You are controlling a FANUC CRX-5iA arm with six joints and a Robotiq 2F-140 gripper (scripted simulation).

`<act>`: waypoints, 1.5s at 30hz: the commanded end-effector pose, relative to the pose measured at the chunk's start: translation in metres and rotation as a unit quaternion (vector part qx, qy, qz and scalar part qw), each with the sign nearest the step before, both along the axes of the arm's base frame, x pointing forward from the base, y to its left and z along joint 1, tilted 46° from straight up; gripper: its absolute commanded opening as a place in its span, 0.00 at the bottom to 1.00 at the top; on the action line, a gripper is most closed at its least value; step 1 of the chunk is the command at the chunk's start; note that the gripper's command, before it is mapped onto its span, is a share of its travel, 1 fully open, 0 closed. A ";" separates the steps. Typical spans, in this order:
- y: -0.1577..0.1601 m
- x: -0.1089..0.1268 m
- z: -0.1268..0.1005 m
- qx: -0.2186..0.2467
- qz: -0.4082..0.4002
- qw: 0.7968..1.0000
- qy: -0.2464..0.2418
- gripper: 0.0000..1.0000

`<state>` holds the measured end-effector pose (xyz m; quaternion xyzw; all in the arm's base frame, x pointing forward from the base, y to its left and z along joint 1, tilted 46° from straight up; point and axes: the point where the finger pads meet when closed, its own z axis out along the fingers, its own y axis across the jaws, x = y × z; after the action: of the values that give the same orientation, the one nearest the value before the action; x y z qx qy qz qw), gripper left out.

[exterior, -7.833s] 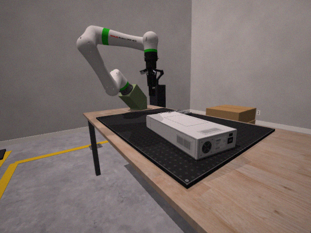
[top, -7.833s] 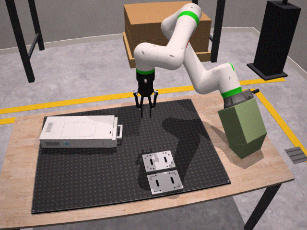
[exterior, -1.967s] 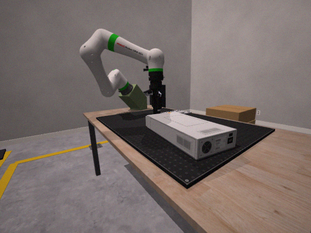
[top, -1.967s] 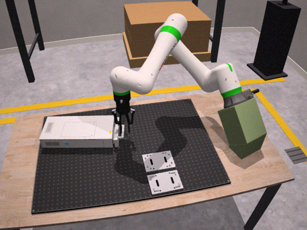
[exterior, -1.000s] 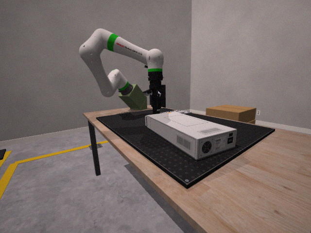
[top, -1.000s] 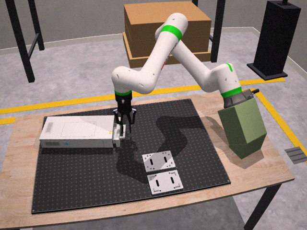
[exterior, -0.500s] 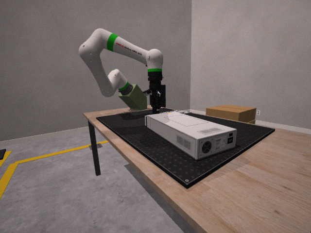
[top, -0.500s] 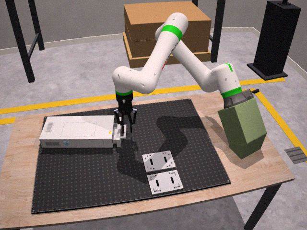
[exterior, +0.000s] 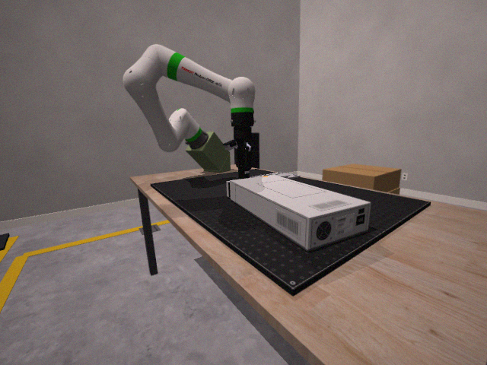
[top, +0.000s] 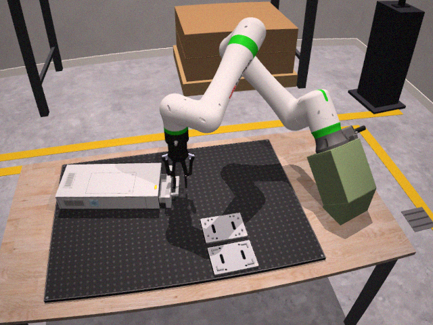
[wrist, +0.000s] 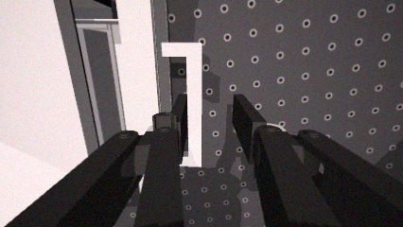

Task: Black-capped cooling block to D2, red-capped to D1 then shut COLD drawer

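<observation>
Progress check: drawer [top: 167, 191] of COLD [top: 108, 185] is only cracked open, lamp [top: 152, 187] lit. The gripper [top: 178, 176] sits narrowed around the white handle [wrist: 194, 101], fingers straddling it, nothing clamped as far as I can judge. Blocks are hidden inside, D1 [top: 223, 227] and D2 [top: 232, 258] unfilled, so basically everything's left.
</observation>
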<state>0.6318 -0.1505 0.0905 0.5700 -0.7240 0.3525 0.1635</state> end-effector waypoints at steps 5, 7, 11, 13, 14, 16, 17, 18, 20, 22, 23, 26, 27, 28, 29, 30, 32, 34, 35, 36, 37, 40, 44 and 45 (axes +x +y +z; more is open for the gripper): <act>0.001 -0.001 0.000 0.000 0.001 1.000 -0.001 0.34; 0.001 -0.001 0.000 0.000 0.001 1.000 -0.001 0.34; 0.001 -0.001 0.000 0.000 0.001 1.000 -0.001 0.34; 0.001 -0.001 0.000 0.000 0.001 1.000 -0.001 0.34; 0.001 -0.001 0.000 0.000 0.001 1.000 -0.001 0.34; 0.001 -0.001 0.000 0.000 0.001 1.000 -0.001 0.34; 0.001 -0.001 0.000 0.000 0.001 1.000 -0.001 0.34; 0.001 -0.001 0.000 0.000 0.001 1.000 -0.001 0.34; 0.001 -0.004 -0.001 0.000 0.001 1.000 -0.001 0.34; 0.002 -0.006 -0.002 0.000 0.001 1.000 -0.001 0.34; 0.002 -0.008 -0.002 0.000 0.001 1.000 -0.001 0.34; 0.002 -0.011 -0.003 0.000 0.001 1.000 -0.001 0.34; 0.002 -0.013 -0.004 0.000 0.001 1.000 -0.001 0.34; 0.002 -0.014 -0.004 0.000 0.001 1.000 -0.001 0.34; 0.002 -0.014 -0.004 0.000 0.001 1.000 -0.001 0.34; 0.002 -0.014 -0.004 0.000 0.001 1.000 -0.001 0.34; 0.003 -0.016 -0.005 0.000 0.001 1.000 -0.001 0.34; 0.003 -0.019 -0.006 0.000 0.001 1.000 -0.001 0.34; 0.003 -0.020 -0.006 0.000 0.001 1.000 -0.001 0.34; 0.003 -0.021 -0.007 0.000 0.001 1.000 -0.001 0.34; 0.003 -0.023 -0.007 0.000 0.001 1.000 -0.001 0.34; 0.004 -0.027 -0.009 0.000 0.001 1.000 -0.001 0.34; 0.004 -0.032 -0.010 0.000 0.001 1.000 -0.001 0.34; 0.004 -0.033 -0.011 0.000 0.001 1.000 -0.001 0.34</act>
<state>0.6020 -0.1473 0.0802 0.5700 -0.7240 0.3524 0.1635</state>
